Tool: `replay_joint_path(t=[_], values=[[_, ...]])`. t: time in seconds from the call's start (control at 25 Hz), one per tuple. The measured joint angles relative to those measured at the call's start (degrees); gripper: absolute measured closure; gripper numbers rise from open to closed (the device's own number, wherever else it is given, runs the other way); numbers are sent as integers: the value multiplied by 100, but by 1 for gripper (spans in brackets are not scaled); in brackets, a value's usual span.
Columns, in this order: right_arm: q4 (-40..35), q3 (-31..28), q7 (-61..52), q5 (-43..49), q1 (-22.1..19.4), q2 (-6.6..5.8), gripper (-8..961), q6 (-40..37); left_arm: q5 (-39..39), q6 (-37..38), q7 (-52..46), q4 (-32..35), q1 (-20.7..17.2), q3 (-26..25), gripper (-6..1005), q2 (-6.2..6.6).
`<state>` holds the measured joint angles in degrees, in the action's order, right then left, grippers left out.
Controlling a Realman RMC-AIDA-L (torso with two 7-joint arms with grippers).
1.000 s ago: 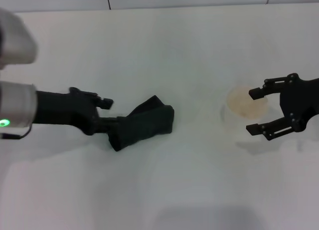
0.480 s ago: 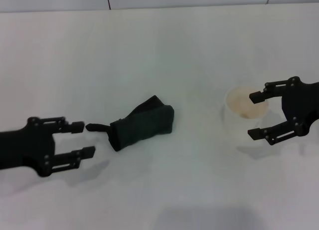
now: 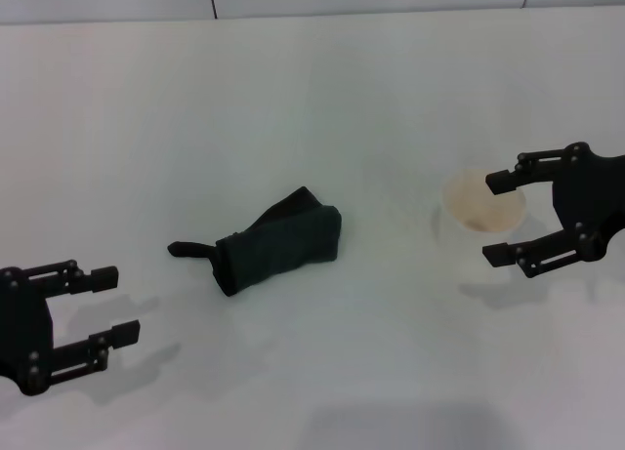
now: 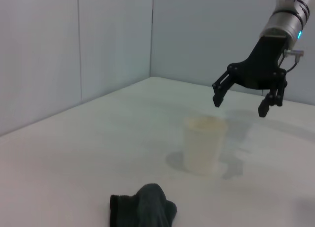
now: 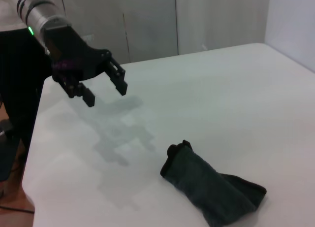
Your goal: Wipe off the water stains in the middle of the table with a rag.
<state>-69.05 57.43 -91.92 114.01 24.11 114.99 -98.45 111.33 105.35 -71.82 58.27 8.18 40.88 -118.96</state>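
**Operator:** Rag (image 3: pixel 278 238) first; it lies loose on the table (image 3: pixel 322 99), out ahead of my left gripper (image 3: pixel 105 302), well apart from the fingertips and nothing touching it; those fingers are spread with empty air between them. A second ago they were already part open at the near end of the cloth; half a second ago they had let go and sat just short of it; now the arm has drawn back toward the near left corner.

**Observer:** So it has been put down; and the right side?

**Operator:** My right gripper (image 3: pixel 504 215) is spread as well, holding nothing; a translucent white cup (image 3: pixel 479 216) stands right at its fingertips, partly between them in the head view; the left wrist view shows the gripper hovering above and behind the cup rather than on it. It has barely shifted over the last second; the cup has stayed upright.

**Observer:** And the stain?

**Operator:** I cannot pick out any blotch on the bare tabletop; the only amber tint I see is inside the cup; the patch under the rag is hidden.

**Observer:** What does the release mean for the task?

**Operator:** My reading is that the wiping stroke is over and the left arm is retiring; whether the spot is truly gone, I cannot tell while the cloth sits where it does.
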Motion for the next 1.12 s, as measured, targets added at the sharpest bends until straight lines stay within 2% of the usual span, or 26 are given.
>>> replay_joint_path(t=[0.4,0.8,1.12], values=[[11,-223,42,-29,-44,4,83,35,50,23,29,-15,4,5,387,26],[21,-202,17,-46,-49,26,84,48,474,68,-263,4,364,35,392,33],[50,-222,23,-49,-79,23,83,78,539,95,-253,4,478,43,394,19]])
